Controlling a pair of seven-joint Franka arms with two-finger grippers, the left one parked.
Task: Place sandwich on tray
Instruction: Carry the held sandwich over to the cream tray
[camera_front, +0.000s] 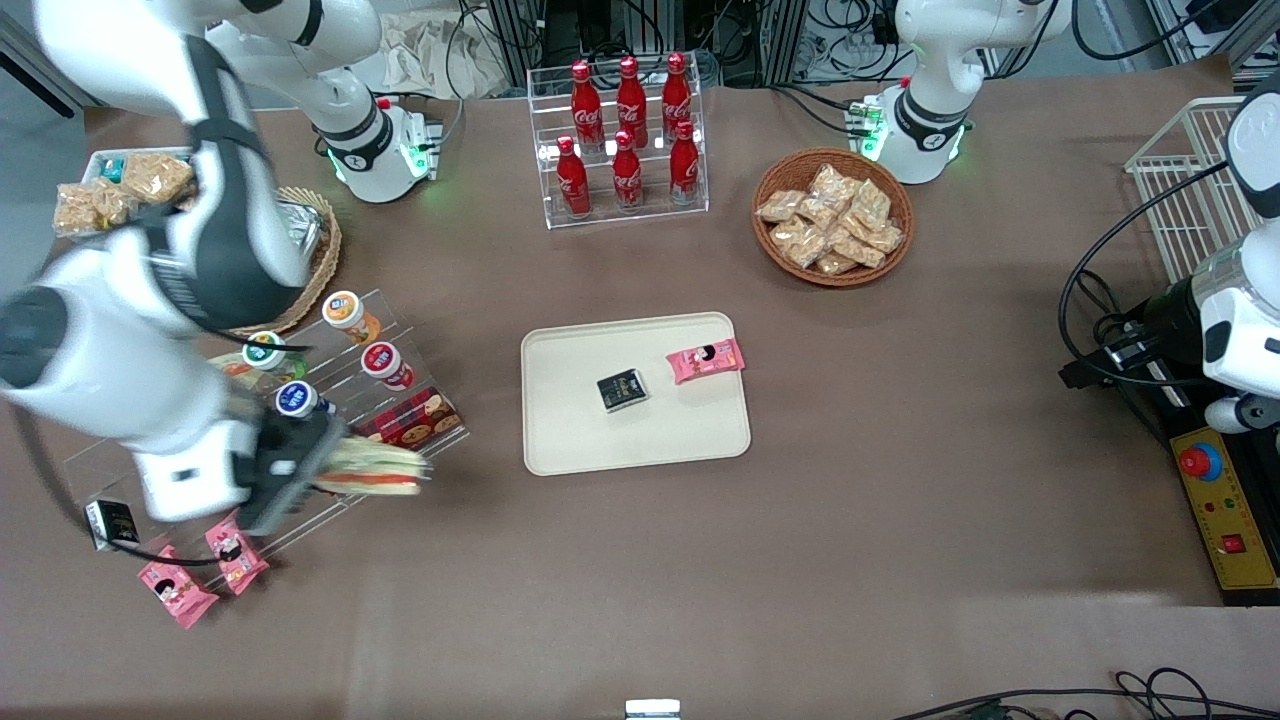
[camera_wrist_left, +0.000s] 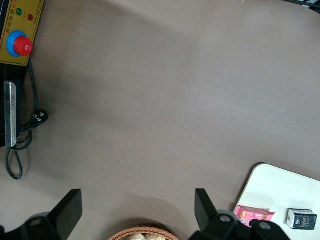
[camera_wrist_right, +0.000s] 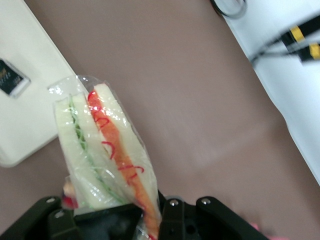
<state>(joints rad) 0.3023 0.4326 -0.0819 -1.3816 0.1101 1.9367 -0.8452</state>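
My right gripper (camera_front: 318, 468) is shut on the clear-wrapped wedge sandwich (camera_front: 378, 470), white bread with orange and green filling. It holds it in the air over the clear shelf rack at the working arm's end of the table. The right wrist view shows the sandwich (camera_wrist_right: 102, 155) sticking out from between the fingers. The cream-beige tray (camera_front: 580, 420) lies in the middle of the table, a short way from the sandwich's tip toward the parked arm's end. A black packet (camera_front: 622, 390) and a pink packet (camera_front: 706, 361) lie on it. The tray's edge also shows in the right wrist view (camera_wrist_right: 30, 100).
A clear shelf rack (camera_front: 400, 400) with small cups and snack boxes stands under the gripper. Pink packets (camera_front: 176, 593) lie nearer the front camera. A rack of red cola bottles (camera_front: 625, 140) and a wicker basket of snacks (camera_front: 832, 216) stand farther from the camera than the tray.
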